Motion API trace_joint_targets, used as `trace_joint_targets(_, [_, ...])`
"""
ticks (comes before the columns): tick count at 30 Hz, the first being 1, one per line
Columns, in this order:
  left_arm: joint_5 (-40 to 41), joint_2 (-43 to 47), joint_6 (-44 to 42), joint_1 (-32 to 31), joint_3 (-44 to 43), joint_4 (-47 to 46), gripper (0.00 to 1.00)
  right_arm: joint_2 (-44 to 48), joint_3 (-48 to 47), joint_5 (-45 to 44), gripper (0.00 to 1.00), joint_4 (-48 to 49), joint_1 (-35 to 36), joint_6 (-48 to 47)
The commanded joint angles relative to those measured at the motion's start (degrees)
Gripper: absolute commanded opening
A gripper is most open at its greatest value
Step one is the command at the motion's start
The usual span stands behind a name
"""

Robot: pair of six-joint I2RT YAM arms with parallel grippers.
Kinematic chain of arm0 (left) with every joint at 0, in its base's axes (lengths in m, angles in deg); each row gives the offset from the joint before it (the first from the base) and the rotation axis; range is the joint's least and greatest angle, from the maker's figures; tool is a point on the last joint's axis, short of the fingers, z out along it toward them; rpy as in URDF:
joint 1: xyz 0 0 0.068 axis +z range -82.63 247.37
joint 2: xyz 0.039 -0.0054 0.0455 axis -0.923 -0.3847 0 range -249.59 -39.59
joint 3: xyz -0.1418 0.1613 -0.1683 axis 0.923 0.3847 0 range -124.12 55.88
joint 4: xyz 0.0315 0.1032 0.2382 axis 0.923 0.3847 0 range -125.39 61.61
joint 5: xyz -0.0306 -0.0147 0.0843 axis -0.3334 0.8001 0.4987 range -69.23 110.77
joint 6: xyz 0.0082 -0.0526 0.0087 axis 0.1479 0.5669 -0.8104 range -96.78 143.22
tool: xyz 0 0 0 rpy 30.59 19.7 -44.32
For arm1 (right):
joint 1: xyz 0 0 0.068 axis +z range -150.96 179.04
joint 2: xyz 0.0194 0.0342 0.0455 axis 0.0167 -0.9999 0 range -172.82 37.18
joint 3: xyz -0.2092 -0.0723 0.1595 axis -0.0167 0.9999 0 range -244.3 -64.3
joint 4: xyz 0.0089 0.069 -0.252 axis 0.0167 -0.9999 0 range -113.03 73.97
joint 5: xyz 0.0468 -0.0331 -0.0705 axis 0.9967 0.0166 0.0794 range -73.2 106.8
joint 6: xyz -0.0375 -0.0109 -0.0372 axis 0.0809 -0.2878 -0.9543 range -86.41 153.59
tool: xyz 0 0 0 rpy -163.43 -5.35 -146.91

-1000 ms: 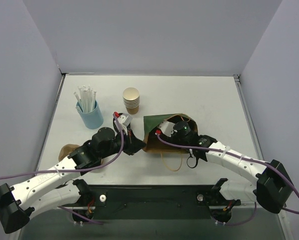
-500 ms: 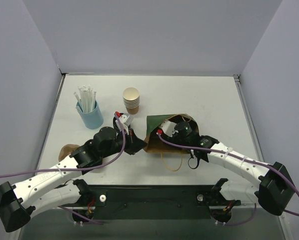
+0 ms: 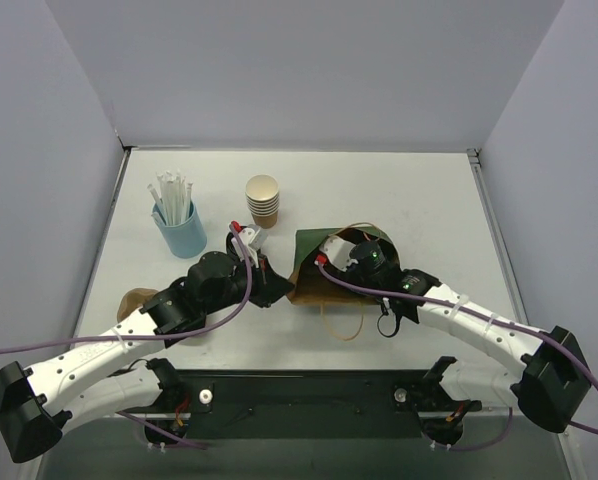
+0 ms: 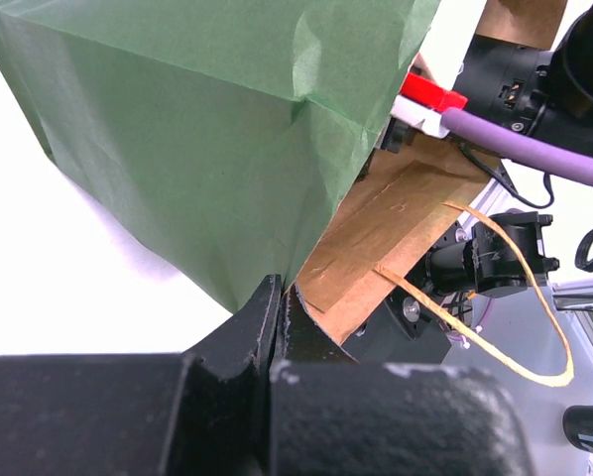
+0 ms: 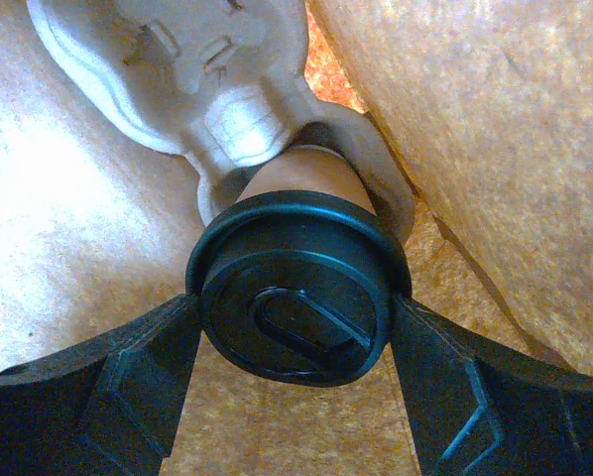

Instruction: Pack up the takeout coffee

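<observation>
Seen from above, a blue cup (image 3: 182,235) holding white straws (image 3: 169,193) stands at the far left of the bench (image 3: 419,190), with a stack of tan cups (image 3: 263,200) just to its right. A paper bag (image 3: 319,288), green outside and brown inside, lies open near the middle. The right pincer (image 3: 341,262) reaches into its mouth and hides the coffee cup from this view. The left pincer (image 3: 270,287) is at the bag's left edge. In the left wrist view, the green paper (image 4: 217,129) fills the upper left and the bag's brown wall (image 4: 396,228) slants below it, a thin paper handle (image 4: 505,297) looping off to the right. The left pincer (image 4: 282,307) is clenched on the bag's lower edge, its jaws pressed together. In the right wrist view, the coffee cup (image 5: 295,288), black lid toward the camera, sits in 1 well of a grey pulp cup tray (image 5: 192,79) inside the bag. The cup is directly between the 2 fingers (image 5: 128,387) of the right pincer (image 5: 296,302), which stands wide and grasps the lid, a finger set against each side of its rim.
</observation>
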Motion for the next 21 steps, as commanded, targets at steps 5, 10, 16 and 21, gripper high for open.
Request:
trace_joint_targets(5, [-0.5,-0.66,-1.44,0.09,-2.11,2.81,0.0,2.98,-3.54,-6.69,0.82,-0.2,-0.39,4.06])
trace_joint_targets(10, [-0.5,-0.92,-1.53,0.09,-2.11,2.81,0.0,3.95,-3.28,-4.94,0.81,-0.2,-0.3,5.73])
trace_joint_targets(16, [-0.41,-1.1,-1.62,0.01,-2.55,2.9,0.0,5.71,-2.84,-0.1,0.8,-1.25,-0.3,6.96])
trace_joint_targets(21, [-0.59,-1.45,-1.8,0.01,-2.72,2.81,0.0,5.44,-2.93,0.78,0.66,-2.57,-0.22,6.96])
